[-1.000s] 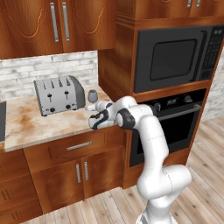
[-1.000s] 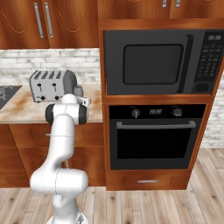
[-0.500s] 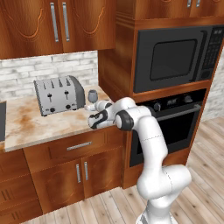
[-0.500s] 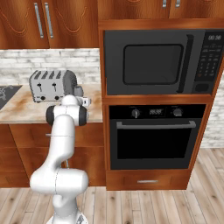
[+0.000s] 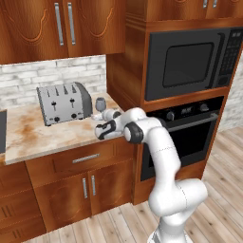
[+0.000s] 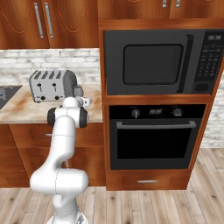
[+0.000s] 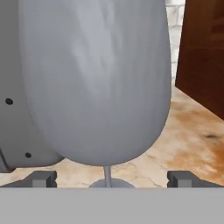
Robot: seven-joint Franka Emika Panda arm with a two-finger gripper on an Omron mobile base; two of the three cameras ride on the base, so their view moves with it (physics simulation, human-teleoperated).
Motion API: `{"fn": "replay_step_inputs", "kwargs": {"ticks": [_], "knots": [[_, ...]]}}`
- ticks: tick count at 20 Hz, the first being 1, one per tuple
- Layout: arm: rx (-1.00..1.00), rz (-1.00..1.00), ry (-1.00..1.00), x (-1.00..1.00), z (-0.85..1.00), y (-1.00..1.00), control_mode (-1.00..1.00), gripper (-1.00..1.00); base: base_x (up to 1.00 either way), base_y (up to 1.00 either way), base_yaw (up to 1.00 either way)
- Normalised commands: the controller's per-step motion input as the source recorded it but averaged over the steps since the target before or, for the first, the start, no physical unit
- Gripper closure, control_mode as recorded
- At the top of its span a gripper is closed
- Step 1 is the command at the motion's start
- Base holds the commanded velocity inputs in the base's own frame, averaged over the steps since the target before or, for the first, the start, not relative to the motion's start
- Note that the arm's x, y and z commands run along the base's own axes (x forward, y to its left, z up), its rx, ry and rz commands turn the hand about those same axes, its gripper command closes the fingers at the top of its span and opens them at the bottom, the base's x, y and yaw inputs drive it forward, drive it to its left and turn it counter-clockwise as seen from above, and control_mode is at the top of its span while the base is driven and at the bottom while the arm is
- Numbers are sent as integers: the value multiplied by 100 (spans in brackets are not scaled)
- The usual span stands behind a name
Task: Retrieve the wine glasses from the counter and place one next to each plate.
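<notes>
One smoky-grey wine glass [image 5: 100, 103] stands upright at the right end of the marbled counter [image 5: 42, 135], just right of the toaster. It also shows in the right base view as the glass [image 6: 78, 91] behind my hand. My gripper [image 5: 102, 117] reaches in low from the front, level with the stem. In the hand view the glass bowl [image 7: 94, 78] looms very close, and its thin stem [image 7: 107, 174] sits between my two fingertips [image 7: 43, 178], which stand wide apart. My gripper [image 7: 112, 178] is open and touches nothing. The second glass and the plates are out of view.
A steel toaster [image 5: 64, 102] stands close to the left of the glass. A tall wood cabinet side [image 7: 205, 57] rises just to its right, holding a black microwave [image 5: 190, 61] over an oven [image 5: 190, 133]. Upper cabinets [image 5: 61, 23] hang above the counter.
My hand has edged slightly toward the glass. The glass and toaster stand where they were, and the gripper is still open.
</notes>
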Motion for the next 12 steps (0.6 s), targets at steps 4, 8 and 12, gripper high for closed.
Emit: {"fn": "replay_step_inputs", "kwargs": {"ticks": [4, 8, 12], "knots": [[0, 0, 4, 26, -10, 11, -100, -100, 0, 0, 0], [-2, 0, 6, 6, -23, 18, -100, -100, 0, 0, 0], [-1, 0, 5, 6, -15, 16, -100, -100, 0, 0, 0]]}}
